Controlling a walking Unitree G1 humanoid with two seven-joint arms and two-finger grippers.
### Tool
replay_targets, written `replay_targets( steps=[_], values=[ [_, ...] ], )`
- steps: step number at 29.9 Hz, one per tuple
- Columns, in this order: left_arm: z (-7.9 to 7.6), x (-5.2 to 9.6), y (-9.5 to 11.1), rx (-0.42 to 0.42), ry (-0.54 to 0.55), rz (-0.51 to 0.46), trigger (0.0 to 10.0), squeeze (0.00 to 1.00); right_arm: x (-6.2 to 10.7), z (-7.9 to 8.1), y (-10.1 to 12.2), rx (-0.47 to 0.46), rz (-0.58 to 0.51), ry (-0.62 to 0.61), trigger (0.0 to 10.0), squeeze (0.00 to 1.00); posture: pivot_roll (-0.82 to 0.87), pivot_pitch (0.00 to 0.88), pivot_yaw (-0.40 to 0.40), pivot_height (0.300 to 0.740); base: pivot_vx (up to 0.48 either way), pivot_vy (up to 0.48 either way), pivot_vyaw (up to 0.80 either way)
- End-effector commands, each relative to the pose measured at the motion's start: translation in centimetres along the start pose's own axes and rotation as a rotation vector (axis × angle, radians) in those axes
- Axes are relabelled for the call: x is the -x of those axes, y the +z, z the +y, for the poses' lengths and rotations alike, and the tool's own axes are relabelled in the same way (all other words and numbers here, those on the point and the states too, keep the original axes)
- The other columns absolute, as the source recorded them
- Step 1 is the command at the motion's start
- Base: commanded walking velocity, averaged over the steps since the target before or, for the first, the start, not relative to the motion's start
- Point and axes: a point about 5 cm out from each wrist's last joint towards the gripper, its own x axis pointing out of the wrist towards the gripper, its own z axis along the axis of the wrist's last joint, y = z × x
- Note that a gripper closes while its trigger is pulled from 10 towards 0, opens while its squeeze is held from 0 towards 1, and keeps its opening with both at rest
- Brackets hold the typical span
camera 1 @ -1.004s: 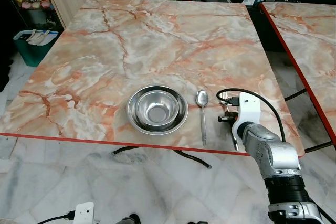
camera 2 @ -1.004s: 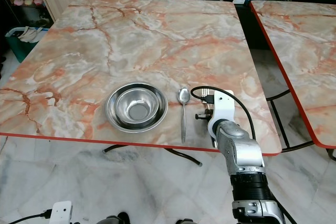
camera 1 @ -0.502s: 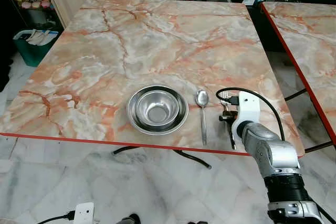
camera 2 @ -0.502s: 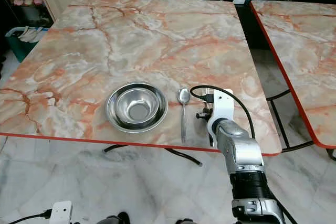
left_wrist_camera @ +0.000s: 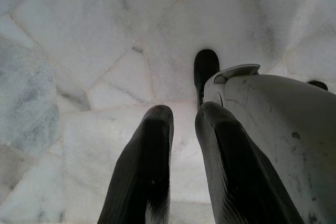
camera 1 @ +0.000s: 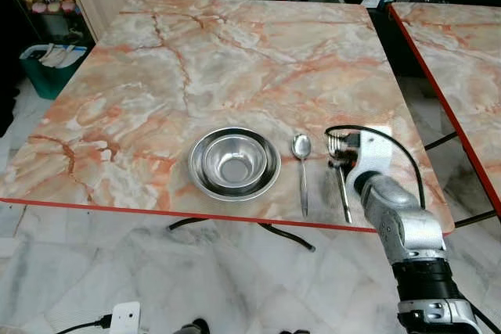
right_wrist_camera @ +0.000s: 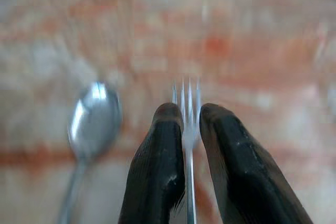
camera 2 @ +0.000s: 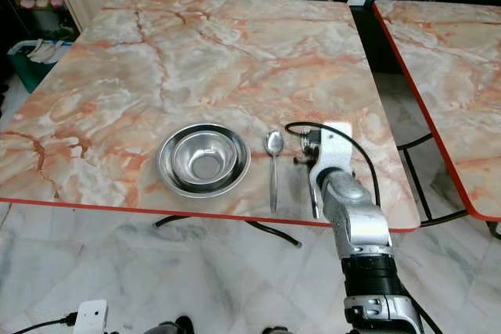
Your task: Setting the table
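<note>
**A:** When you looked at the orange-and-white marble table with the red edge [camera 1: 156, 99], where was the round steel bowl [camera 1: 234, 163]?

**B:** It stood near the front edge of the table, upright. A long steel spoon [camera 1: 302, 170] lay just beside the bowl, on its right, with its head pointing away from the robot.

**A:** And the thin steel fork [camera 1: 341, 185]?

**B:** It lay on the table to the right of the spoon, near it but not touching, and almost parallel to it. Its tines pointed to the far side.

**A:** What did the right gripper [right_wrist_camera: 185, 121] do?

**B:** It was low over the table, right of the bowl, at the fork. In the blurred wrist view its two black fingers [right_wrist_camera: 157, 171] stood on both sides of the fork handle, with only a narrow gap. I could not tell whether they really pinched it.

**A:** And the left gripper [left_wrist_camera: 181, 121]?

**B:** It hung over the pale marble floor [left_wrist_camera: 79, 51], its fingers a little apart, holding nothing.
</note>
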Motion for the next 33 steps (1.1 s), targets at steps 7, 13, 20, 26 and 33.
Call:
replay_targets(
  steps=[7,13,20,26,33],
  values=[
    [-0.1,0.2,-1.2,-0.010,-0.007,0.044,10.0,0.00,0.8,0.0,3.2,0.028,-0.268,-0.016,10.0,0.00,0.00,0.166,-0.037,0.736,0.000,0.000,0.00],
    [-0.1,0.2,-1.2,-0.017,0.001,0.040,10.0,0.00,1.4,-0.1,4.0,0.084,-0.355,-0.016,10.0,0.00,-0.01,0.166,-0.037,0.736,0.000,0.000,0.00],
    [0.1,0.2,-1.1,-0.031,0.011,0.037,10.0,0.00,2.1,-0.5,3.8,0.103,-0.423,-0.034,10.0,0.00,-0.01,0.162,-0.026,0.736,0.000,-0.283,0.00],
    [0.2,0.2,-1.1,-0.034,0.013,0.036,10.0,0.00,2.2,-0.8,3.3,0.110,-0.429,-0.047,10.0,0.00,-0.01,0.158,-0.022,0.736,0.000,-0.379,0.00],
    [0.3,0.3,-1.3,-0.047,0.009,0.039,10.0,0.00,2.9,-1.5,1.6,0.142,-0.420,-0.074,10.0,0.00,-0.01,0.145,-0.022,0.736,0.000,-0.384,0.00]
  ],
)
